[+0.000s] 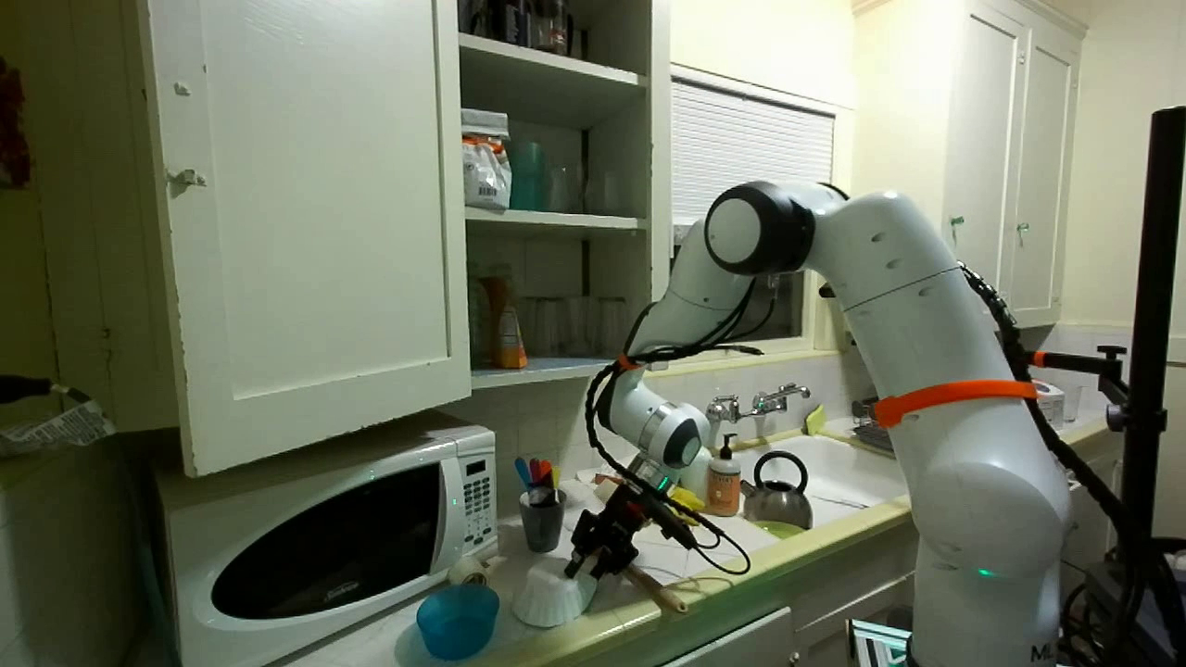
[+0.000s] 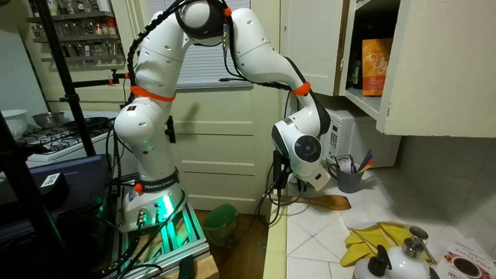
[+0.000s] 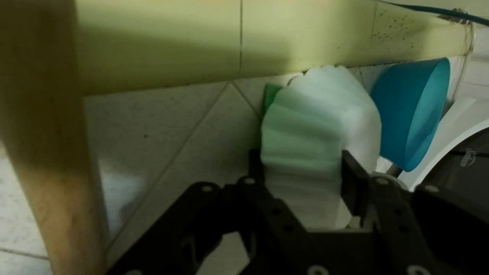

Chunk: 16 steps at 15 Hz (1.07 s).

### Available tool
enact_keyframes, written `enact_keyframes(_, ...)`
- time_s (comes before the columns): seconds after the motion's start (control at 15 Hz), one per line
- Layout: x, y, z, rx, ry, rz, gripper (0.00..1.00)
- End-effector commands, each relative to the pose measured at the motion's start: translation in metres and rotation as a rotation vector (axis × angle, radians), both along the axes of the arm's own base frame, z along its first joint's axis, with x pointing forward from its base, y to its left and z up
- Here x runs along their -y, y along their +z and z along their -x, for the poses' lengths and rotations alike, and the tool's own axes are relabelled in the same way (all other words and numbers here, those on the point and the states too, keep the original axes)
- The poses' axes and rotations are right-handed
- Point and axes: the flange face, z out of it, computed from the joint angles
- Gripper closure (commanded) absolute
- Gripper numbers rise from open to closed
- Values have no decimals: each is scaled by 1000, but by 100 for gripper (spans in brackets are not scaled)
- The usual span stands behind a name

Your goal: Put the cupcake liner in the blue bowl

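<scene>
The cupcake liner (image 1: pixel 539 604), white and pleated, sits on the counter near its front edge, apparently wide rim down. Right beside it stands the blue bowl (image 1: pixel 456 622), upright, on the microwave side. In the wrist view my gripper (image 3: pixel 300 164) has partly parted jaws, one finger on either side of the cupcake liner (image 3: pixel 305 130). Its near face fills the space between the pads; whether they press on it I cannot tell. Just beyond is the blue bowl (image 3: pixel 397 110). A small green object (image 3: pixel 270 94) peeks out behind the liner. Liner, bowl and fingertips are hidden in an exterior view behind the arm.
A wooden spatula (image 2: pixel 333 202) lies across the counter edge, its handle (image 3: pixel 49 152) close to the gripper. The white microwave (image 1: pixel 468 519) stands behind the bowl. A grey cup of utensils (image 1: pixel 541 530) is near the wrist, and an open cabinet door (image 1: pixel 324 232) hangs above.
</scene>
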Motion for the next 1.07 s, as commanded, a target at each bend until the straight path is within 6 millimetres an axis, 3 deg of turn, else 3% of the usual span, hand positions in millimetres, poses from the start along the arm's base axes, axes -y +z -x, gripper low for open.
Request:
enact_keyframes(0.0,-2,-6,-7,17,-13,16,81)
enact_keyframes(0.2,-4,0,-7,20,-18,17,99)
enact_keyframes(0.53,-26,39,15,37,66,111,99)
enact_keyframes(1.0,-53,83,33,118,145,485,99)
